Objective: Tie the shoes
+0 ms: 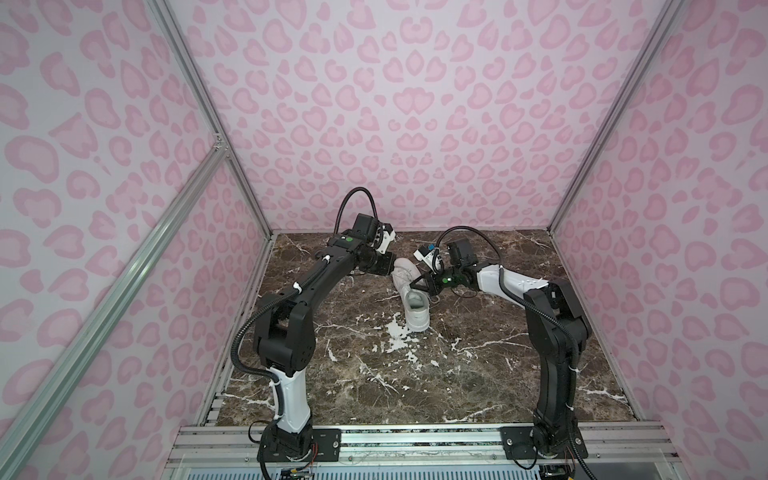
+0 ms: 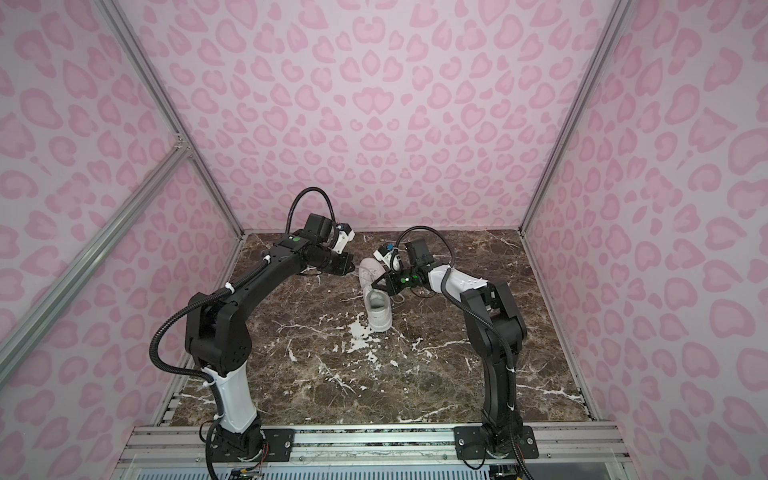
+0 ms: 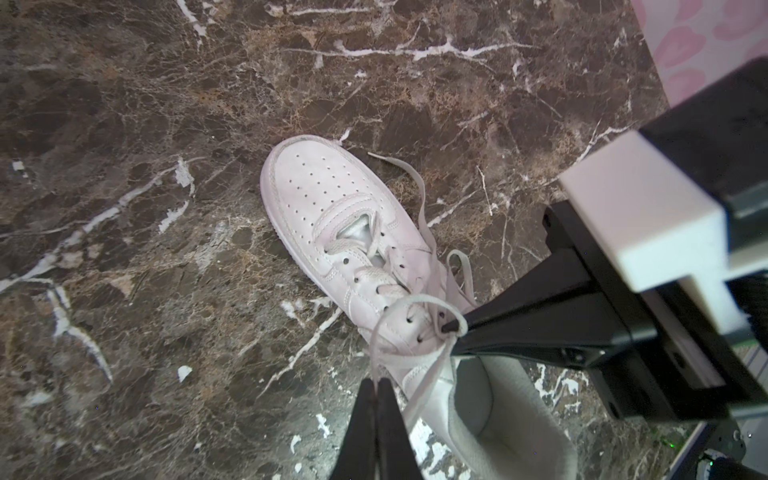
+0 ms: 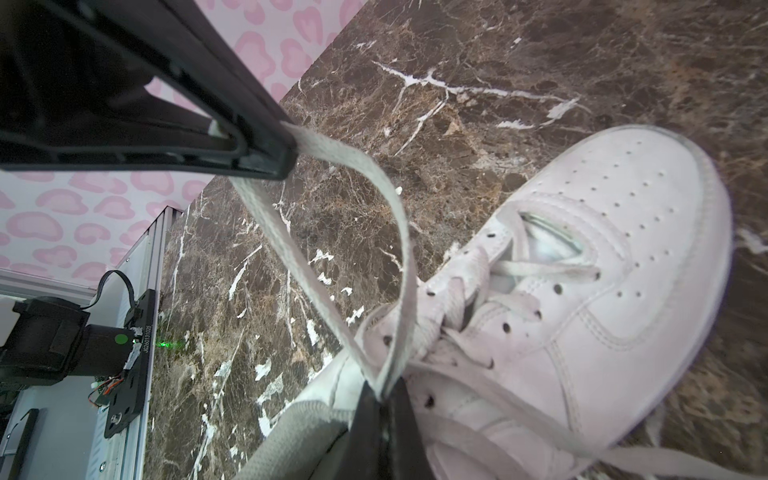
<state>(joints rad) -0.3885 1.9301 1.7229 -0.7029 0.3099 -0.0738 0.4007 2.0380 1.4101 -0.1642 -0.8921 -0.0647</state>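
White lace (image 4: 406,257) was pinched in both pincers when we looked. Our left pincer (image 3: 377,386) was pressed together on one strand just beside the sneaker (image 1: 409,297). The right pincer (image 4: 382,397) was clamped tight on the lace too, right over the top eyelets (image 3: 409,320), with a slack loop arching between the two tips. So we reckoned we were mid-bow, shaping a loop, with no knot finished yet. The next move probably called for easing the tips apart gently so neither strand slipped out. The sneaker sat on the marble table (image 1: 457,374) toward the far middle, between both arms, toe pointing away. Another lace end (image 3: 421,203) trailed on the marble beside the toe. Main hassle: both tips were crowded together, so not much room to work.
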